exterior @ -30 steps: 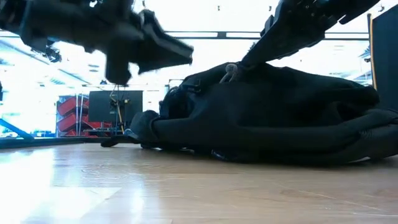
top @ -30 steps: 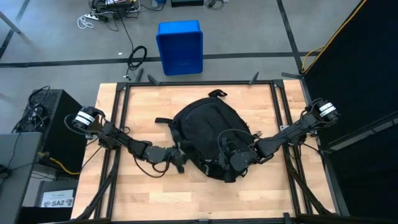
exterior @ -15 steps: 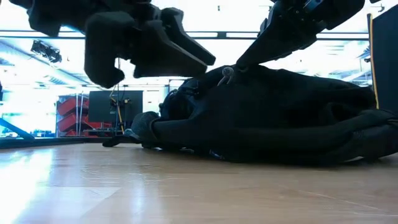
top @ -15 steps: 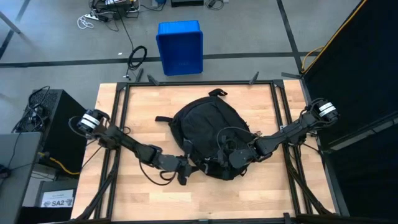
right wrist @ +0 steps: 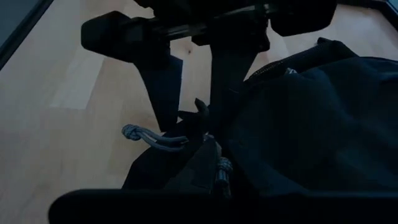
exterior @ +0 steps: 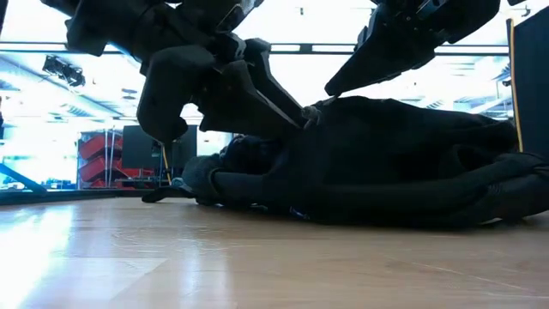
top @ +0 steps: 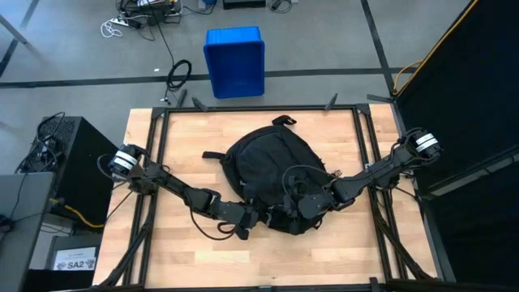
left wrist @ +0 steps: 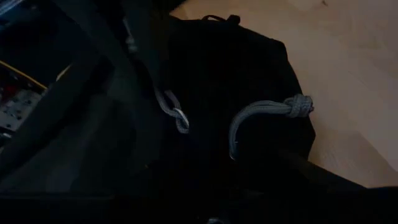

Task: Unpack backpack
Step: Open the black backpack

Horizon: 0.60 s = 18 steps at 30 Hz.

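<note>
I've got the left gripper stretched low against the backpack, fingers parted; right gripper clamped shut on top.

The large black fabric backpack fills the middle of the light wooden tabletop and blocks any straight crossing. Both dark arms crowd its near edge: the left gripper and the right gripper sit just beside each other there, leaving a small gap between them. A grey knotted zipper cord loops off the fabric. Bare wood lies free along the far corners and the near edge. The blue plastic bin stands off the table.
</note>
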Available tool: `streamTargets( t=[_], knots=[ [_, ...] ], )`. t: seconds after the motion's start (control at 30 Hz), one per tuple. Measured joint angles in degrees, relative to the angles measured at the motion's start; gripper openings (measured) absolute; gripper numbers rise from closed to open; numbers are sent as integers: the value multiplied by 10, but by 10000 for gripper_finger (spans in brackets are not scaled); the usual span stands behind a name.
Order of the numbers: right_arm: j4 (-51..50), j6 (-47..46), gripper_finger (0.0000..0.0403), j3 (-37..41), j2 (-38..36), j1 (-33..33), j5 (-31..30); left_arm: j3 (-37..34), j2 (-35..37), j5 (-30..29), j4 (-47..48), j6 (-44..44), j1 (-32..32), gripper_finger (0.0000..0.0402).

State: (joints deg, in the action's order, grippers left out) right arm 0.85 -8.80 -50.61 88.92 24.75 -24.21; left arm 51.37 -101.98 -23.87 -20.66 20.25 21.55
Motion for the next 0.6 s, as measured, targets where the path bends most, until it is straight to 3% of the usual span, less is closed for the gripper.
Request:
streamTargets(
  t=[0.6],
  knots=[
    [52,15,0,0,1,8,37,-1,0,2,9,-87,-36,172]
  ],
)
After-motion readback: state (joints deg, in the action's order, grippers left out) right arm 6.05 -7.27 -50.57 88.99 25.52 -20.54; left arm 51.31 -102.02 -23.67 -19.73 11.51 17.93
